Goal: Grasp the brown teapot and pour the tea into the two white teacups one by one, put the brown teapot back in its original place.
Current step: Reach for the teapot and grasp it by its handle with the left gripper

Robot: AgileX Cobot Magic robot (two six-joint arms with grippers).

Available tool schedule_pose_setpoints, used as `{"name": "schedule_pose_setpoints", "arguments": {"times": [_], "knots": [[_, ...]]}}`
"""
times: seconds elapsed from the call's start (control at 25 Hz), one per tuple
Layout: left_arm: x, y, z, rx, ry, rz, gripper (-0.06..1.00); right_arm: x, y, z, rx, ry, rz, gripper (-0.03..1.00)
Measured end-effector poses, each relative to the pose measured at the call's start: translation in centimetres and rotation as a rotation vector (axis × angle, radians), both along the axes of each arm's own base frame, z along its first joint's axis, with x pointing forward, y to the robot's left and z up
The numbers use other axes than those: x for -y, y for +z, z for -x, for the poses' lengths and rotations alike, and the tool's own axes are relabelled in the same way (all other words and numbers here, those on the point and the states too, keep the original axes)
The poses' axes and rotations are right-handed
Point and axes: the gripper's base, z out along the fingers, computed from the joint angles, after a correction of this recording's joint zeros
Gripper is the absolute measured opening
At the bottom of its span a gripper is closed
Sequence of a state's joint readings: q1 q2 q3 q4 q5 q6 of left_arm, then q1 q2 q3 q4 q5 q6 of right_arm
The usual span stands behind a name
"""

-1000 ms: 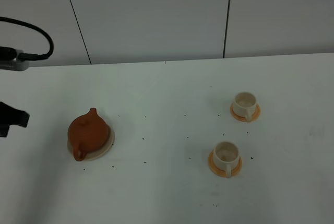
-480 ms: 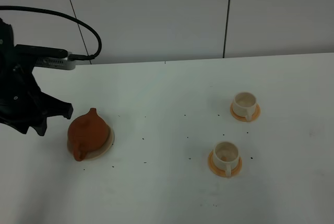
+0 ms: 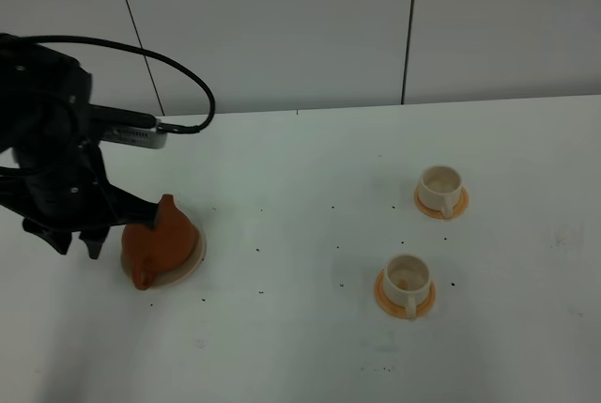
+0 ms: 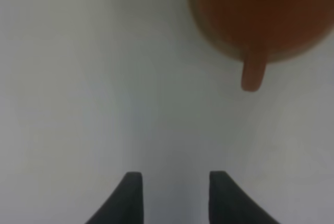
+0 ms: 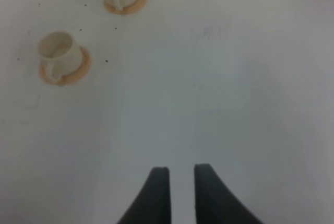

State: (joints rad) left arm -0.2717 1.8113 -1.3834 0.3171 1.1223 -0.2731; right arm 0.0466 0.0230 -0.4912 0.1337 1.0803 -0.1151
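- One brown teapot (image 3: 155,239)
- One round beige coaster (image 3: 193,257)
- Two white cups: the far cup (image 3: 439,184) and the near cup (image 3: 406,274)
- Two orange saucers: the far saucer (image 3: 462,202) and the near saucer (image 3: 384,298)
- One black arm (image 3: 52,168) in the high view
- One black cable (image 3: 210,100)
- Two grippers, the left gripper (image 4: 175,178) and the right gripper (image 5: 181,172), each with two dark fingers
- One white table (image 3: 300,356)
- Small dark specks on the table, too many and too small to count

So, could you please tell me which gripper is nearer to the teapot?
Left. The left gripper hangs just beside the teapot, jaws apart, not touching it. The right gripper is outside the overhead view; its own camera shows the cups, no teapot.
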Motion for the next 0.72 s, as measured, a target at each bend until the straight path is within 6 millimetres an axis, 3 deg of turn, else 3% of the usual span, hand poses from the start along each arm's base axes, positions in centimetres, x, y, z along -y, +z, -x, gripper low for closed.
{"name": "schedule_pose_setpoints", "arguments": {"times": [0.36,0.72], "knots": [[2.2,-3.4,-1.5,0.020,-0.049,0.040,0.37,0.0,0.0,0.0,0.000,0.000,0.000,0.12],[2.8,-3.7,-1.6,0.005,-0.118,0.067,0.39,0.0,0.0,0.0,0.000,0.000,0.000,0.13]]}}
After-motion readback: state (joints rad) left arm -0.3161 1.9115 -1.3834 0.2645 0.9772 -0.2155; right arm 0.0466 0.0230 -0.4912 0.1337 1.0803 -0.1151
